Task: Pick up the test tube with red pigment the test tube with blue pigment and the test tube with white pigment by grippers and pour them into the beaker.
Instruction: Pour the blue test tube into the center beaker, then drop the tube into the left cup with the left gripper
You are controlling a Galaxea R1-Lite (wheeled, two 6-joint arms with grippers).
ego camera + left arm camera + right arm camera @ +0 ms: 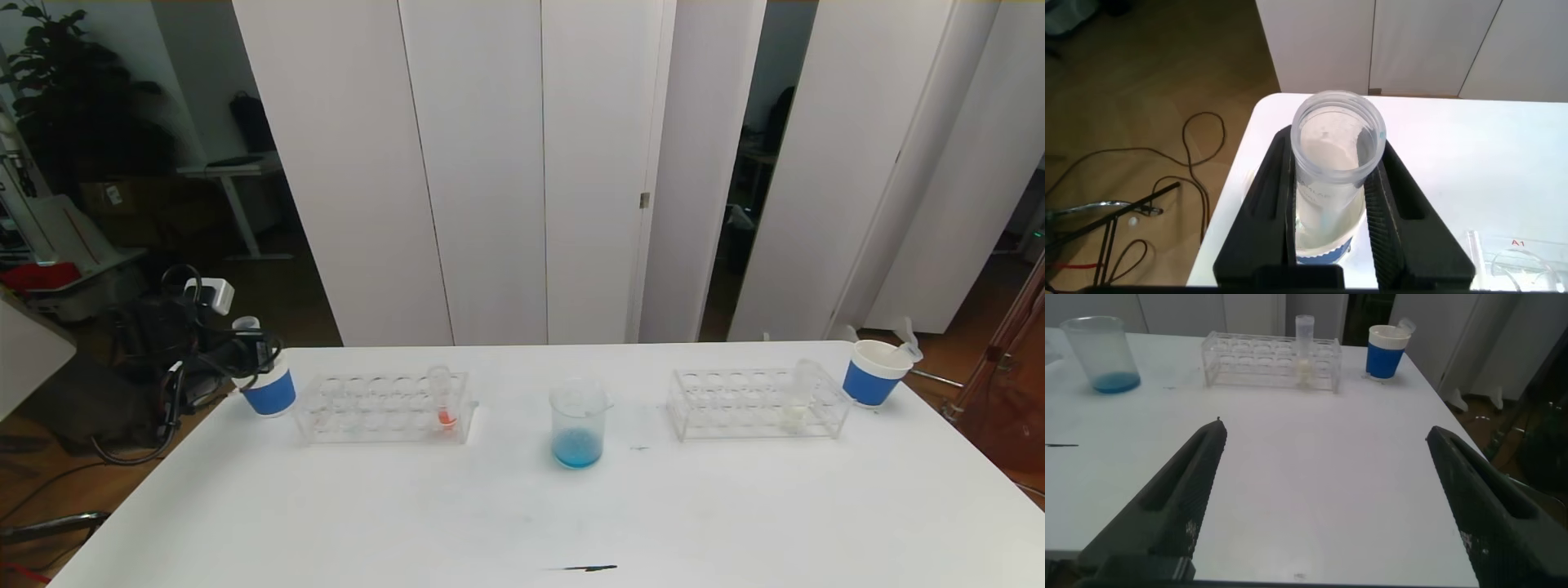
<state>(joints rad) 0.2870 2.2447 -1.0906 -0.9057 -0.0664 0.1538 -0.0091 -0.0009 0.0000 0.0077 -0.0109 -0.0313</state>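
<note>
Blue poured; red and white left.
Beaker (578,426), mid-frame, holds blue liquid. Left hand (1331,196) clenches an apparently empty tube (1333,163) over the left cup (268,390); right hand (1323,498) spread. Red tube (445,400) and white tube (1305,349) racked.

The left arm reaches out past the far left corner of the tabletop (326,506); its left hand (249,347) hangs there above a blue-and-white paper cup (269,394), its two dark fingers (1274,212) clamped on an empty clear tube (1335,175), which stands upright between them with its open mouth toward the wrist; the right hand (1327,498) sits low over the near right part of the tabletop; its fingers (1188,498) are spread wide with nothing between them.
</note>
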